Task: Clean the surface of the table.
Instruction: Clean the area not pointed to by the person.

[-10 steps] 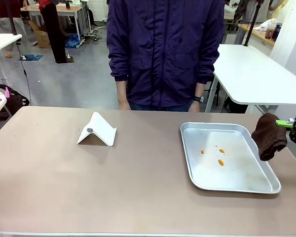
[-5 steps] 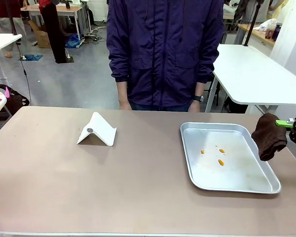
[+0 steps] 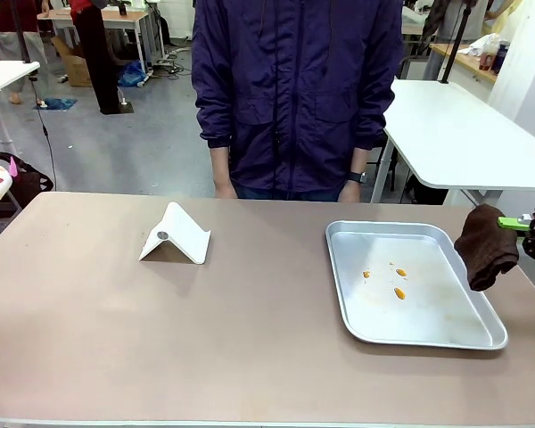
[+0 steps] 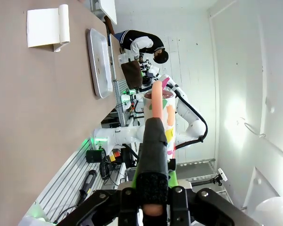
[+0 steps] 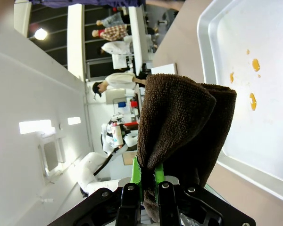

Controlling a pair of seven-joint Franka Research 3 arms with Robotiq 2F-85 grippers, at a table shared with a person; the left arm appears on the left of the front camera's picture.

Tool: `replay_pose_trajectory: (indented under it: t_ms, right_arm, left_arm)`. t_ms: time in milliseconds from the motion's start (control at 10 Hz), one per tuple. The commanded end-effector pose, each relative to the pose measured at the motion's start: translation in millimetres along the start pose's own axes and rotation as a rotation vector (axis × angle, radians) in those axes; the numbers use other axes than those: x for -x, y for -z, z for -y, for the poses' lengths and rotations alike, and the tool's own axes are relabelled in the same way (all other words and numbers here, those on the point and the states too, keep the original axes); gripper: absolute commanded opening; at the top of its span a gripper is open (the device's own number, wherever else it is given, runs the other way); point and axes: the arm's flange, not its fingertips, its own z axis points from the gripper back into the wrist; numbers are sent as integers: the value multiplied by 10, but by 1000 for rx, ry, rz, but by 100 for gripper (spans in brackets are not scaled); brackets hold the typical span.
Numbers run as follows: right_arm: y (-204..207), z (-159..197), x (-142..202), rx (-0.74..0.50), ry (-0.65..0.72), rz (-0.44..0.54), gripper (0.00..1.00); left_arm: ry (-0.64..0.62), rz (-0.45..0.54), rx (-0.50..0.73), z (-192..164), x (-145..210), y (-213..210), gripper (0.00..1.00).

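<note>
Pinching nubby cloth (image 3: 486, 248), right end effector (image 3: 522, 223); left (image 4: 153, 190), rod (image 4: 154, 136).

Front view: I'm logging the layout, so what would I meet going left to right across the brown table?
white folded stand → metal tray → brown cloth → right tool, shut on that cloth

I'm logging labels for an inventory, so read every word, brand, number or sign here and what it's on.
None can be read.
The table, the metal tray, the white stand and the brown cloth bear no print.
A cardboard box and clutter far behind are too small and blurred to read.
</note>
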Motion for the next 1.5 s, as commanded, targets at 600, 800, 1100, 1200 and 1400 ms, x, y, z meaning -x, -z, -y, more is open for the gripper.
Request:
replay_pose_trajectory:
  t_ms: [600, 800, 1100, 1200, 1400]
  right_arm:
    - [1221, -515, -492, 902, -123, -30, 12]
    - [1325, -490, -596, 1060, -185, -19, 12]
    - [1567, -228, -744, 1090, -232, -30, 12]
    - [1698, -93, -780, 1073, -233, -39, 12]
    - [1978, 152, -805, 1026, -217, -63, 12]
  left_arm:
    - [-3, 12, 17, 54, -4, -4, 22]
    - [-3, 12, 17, 54, -4, -4, 22]
    - [-3, 12, 17, 54, -4, -4, 22]
    - [-3, 12, 17, 54, -4, -4, 22]
    - [-3, 12, 17, 54, -4, -4, 22]
